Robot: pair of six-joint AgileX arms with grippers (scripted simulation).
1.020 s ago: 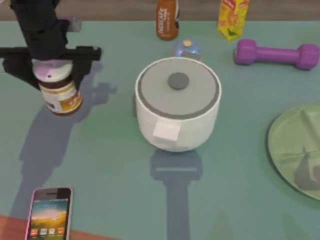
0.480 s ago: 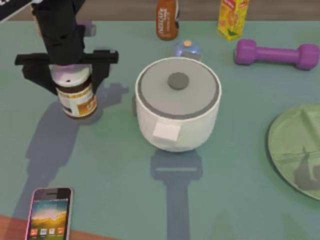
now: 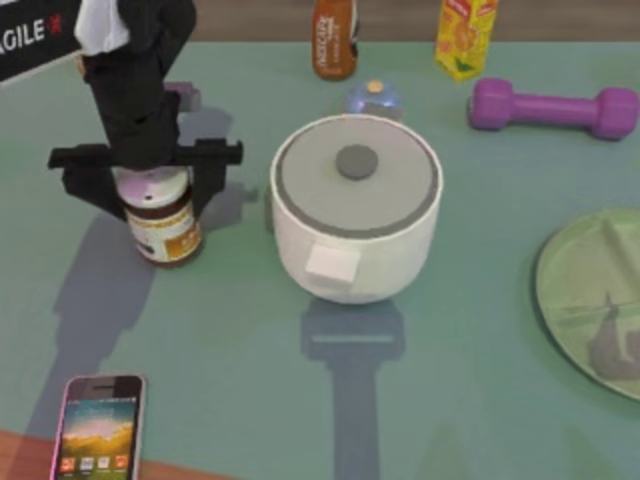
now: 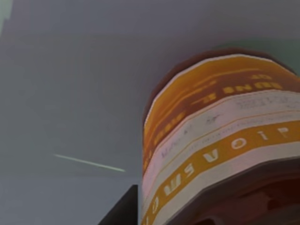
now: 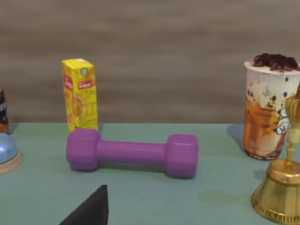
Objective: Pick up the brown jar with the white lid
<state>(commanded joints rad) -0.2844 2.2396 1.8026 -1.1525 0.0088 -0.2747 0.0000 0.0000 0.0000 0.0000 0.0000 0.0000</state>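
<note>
Left arm reaching down from the table's far left corner, its left gripper (image 3: 146,172) set crosswise over the brown jar (image 3: 164,223), fingers pinching the jar just under the white lid (image 3: 148,184), which is largely hidden beneath the wrist. The jar hangs slightly tilted, left of the white pot (image 3: 355,208) and clear of it; whether its base touches the table (image 3: 230,330) cannot be told. The left wrist view shows the jar's orange and white label band close up. Beyond the pot stand an orange-brown bottle (image 3: 334,38), a small blue bell (image 3: 374,98), a yellow juice carton (image 3: 465,36) and a purple dumbbell (image 3: 553,107); a green plate (image 3: 590,300) lies at the right edge, a smartphone (image 3: 98,425) at the near left. The right gripper is out of sight; its wrist view shows a bubble-tea cup (image 5: 269,107) and a golden bell (image 5: 281,187).
</note>
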